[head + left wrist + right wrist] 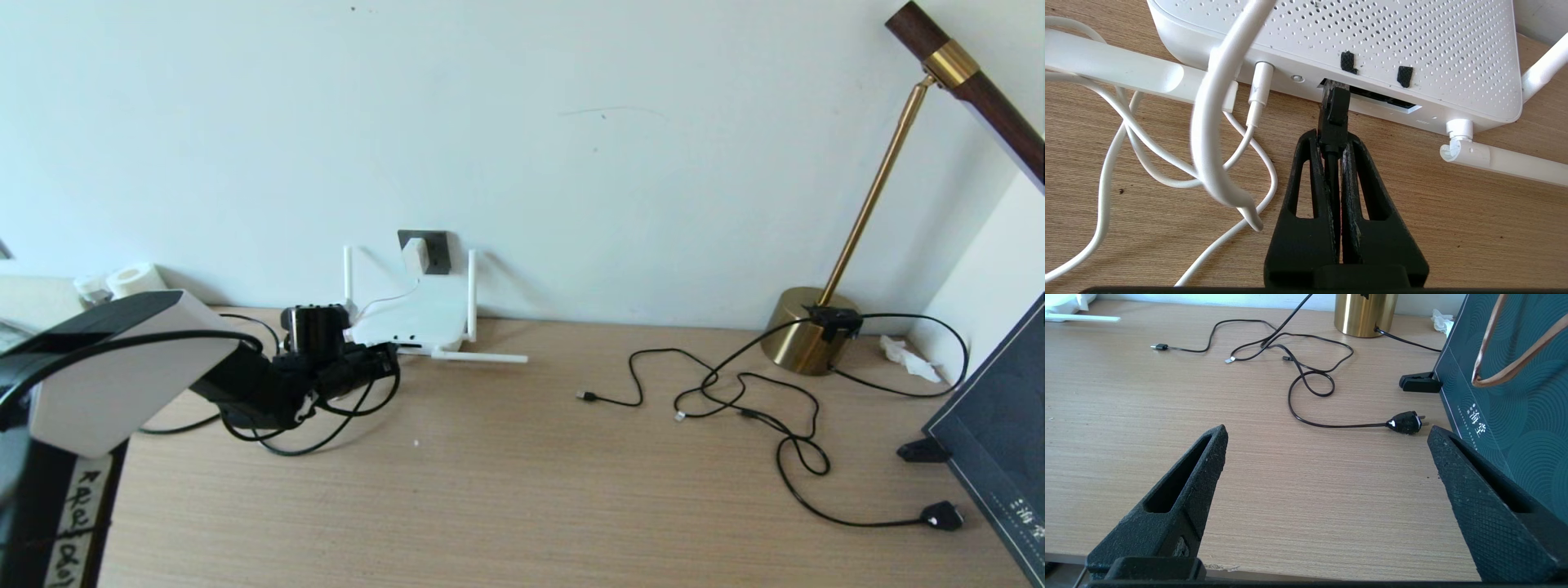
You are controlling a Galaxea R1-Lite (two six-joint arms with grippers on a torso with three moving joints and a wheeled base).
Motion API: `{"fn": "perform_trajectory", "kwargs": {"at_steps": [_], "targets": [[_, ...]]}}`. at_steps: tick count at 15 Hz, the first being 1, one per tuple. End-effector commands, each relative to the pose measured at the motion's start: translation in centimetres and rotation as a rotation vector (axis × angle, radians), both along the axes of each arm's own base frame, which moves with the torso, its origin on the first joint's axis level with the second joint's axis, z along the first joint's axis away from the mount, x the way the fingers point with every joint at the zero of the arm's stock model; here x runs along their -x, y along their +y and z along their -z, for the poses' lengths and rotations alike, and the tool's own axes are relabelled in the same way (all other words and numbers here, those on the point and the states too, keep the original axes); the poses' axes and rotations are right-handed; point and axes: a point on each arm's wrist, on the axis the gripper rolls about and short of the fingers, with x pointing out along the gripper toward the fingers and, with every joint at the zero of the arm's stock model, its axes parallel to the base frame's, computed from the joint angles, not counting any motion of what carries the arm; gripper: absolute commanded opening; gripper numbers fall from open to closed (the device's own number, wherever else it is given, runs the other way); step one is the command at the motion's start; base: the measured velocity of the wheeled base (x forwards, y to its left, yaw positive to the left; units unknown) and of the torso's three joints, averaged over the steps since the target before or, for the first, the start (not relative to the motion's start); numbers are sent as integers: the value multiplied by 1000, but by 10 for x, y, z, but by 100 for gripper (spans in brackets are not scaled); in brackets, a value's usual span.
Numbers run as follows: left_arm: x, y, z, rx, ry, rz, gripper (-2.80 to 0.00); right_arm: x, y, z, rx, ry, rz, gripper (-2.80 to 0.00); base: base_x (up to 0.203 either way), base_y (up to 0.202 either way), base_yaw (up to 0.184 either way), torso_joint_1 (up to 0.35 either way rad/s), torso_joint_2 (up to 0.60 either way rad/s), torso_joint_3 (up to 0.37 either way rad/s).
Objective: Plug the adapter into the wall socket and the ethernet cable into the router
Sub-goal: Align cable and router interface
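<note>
We see the left gripper (1333,141) low over the wooden surface (522,490), directly in front of the router (416,320). Its fingers (1306,179) are closed on the ethernet cable (1333,118), clamping it just behind the black plug. In the left wrist view the plug tip sits at the mouth of the dark slot on the router's front edge; we cannot tell whether it is fully seated. The rest of the black cable loops on the surface around and behind the left arm.

The router lies flat against the wall, with two antennas upright and one lying along the surface to its right. The adapter (415,256) is seated in the wall socket (437,249) just above the router, and its thin white cord (1208,122) runs down in loose loops to a white plug inserted in the router's front edge, beside the dark slot.

The right gripper (1327,445) is visible only in its own wrist view, held above the near edge of the surface, well apart from the router. Its fingers stand wide open and hold nothing. Ahead of it lie thin black cables (735,392), a black mains plug (1406,422), a brass lamp base (804,327) and a dark box (1515,396)
</note>
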Motion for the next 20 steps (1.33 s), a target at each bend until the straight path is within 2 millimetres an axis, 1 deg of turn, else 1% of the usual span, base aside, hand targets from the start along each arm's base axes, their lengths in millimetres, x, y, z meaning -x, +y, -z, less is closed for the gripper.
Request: {"fn": "perform_trajectory", "kwargs": {"at_steps": [1,10,20], "targets": [[0,0,0,2,-3,0,-280,0,0,0,-1,0,0,0,0,0,0,0,0,0],[-5,-1,-4,1,-5,0,-280,0,0,0,0,0,0,0,0,0,0,0,0,0],[-7,-1,-1,2,0,2,-280,0,0,0,0,0,1,0,0,0,0,0,0,0]]}}
